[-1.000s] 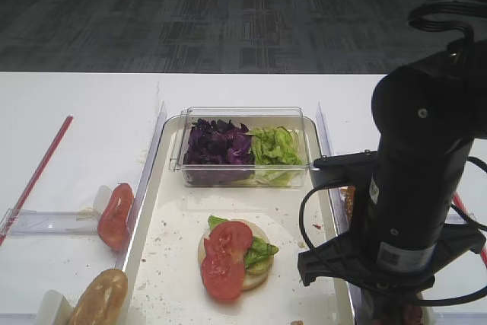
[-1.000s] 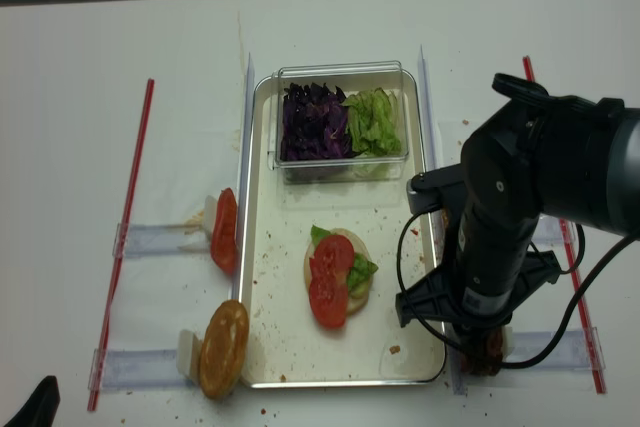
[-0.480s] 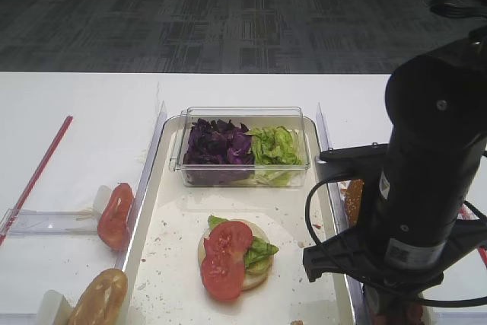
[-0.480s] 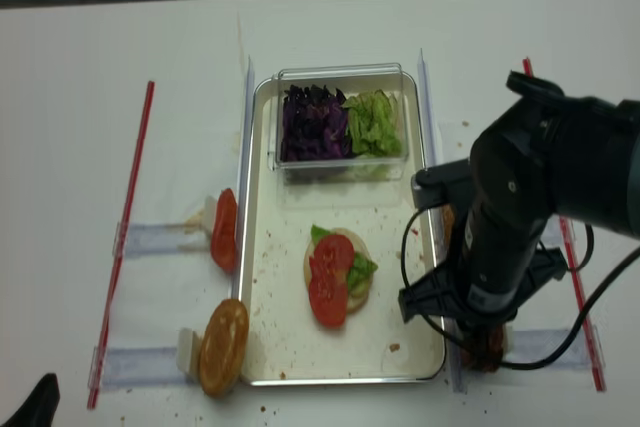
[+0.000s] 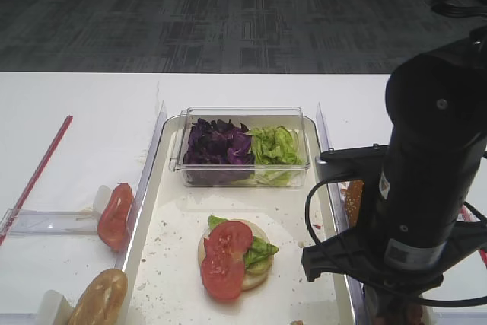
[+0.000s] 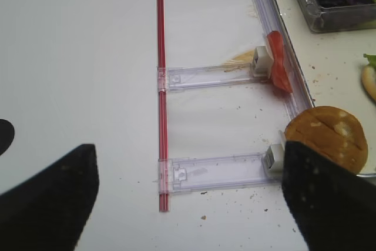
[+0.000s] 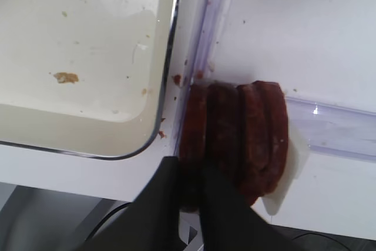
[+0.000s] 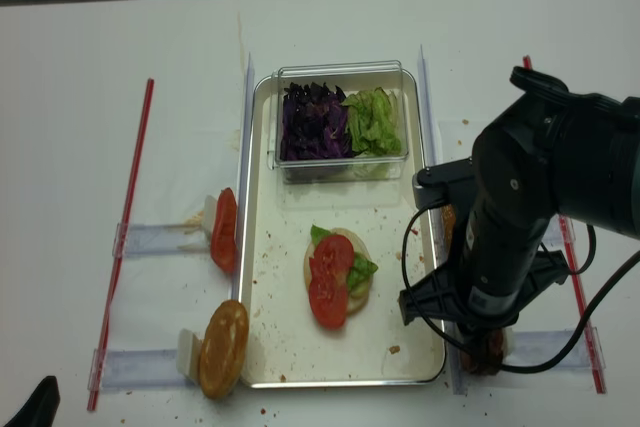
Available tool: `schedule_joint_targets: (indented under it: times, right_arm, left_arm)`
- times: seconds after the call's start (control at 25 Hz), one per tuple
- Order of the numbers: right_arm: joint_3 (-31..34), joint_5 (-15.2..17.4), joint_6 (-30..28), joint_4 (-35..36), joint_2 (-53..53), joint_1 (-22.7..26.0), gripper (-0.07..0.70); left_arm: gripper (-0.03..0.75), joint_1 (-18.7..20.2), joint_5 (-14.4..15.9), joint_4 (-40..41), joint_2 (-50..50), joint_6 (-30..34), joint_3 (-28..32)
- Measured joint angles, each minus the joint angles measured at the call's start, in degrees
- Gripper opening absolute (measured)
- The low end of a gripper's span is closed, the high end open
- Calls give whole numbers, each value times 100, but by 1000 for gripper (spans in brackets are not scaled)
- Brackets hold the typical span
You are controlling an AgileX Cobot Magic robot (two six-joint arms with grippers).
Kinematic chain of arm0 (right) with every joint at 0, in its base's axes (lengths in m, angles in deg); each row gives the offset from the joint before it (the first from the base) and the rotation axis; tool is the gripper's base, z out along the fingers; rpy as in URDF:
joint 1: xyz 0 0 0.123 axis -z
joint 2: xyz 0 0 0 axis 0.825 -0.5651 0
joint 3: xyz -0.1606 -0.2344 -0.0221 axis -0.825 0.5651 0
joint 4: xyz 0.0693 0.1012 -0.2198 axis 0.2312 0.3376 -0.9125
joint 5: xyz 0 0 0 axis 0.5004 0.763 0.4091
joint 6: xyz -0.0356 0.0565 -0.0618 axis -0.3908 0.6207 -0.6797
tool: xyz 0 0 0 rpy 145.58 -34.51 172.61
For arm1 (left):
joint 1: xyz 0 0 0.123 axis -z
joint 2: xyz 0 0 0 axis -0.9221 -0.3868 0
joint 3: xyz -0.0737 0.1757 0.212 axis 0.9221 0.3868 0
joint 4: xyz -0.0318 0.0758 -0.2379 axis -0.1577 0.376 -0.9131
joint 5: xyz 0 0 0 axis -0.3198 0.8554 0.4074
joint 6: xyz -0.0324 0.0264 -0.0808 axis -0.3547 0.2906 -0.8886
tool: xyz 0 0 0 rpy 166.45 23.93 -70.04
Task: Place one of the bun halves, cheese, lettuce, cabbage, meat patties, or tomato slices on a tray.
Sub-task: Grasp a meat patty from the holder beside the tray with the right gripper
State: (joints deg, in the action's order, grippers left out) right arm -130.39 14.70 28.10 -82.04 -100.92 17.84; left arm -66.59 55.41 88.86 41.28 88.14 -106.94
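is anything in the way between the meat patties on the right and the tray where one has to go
Only the tray's own raised rim and the clear plastic rail running alongside it. The right gripper is shut on the leftmost of the meat patties, so the patty must be lifted over both. The tray floor nearby is bare apart from crumbs.
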Motion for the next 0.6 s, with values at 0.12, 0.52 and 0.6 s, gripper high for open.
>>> schedule_joint_targets:
  times: [0.12, 0.52, 0.6]
  right_arm:
    - [0, 21, 0, 13, 0, 0, 130]
    - [-354, 467, 0, 60, 0, 0, 130]
    - [-422, 502, -10, 60, 8, 0, 130]
  left_arm:
    - [616, 0, 0, 0, 0, 0, 0]
    - [616, 0, 0, 0, 0, 0, 0]
    - [616, 0, 0, 0, 0, 0, 0]
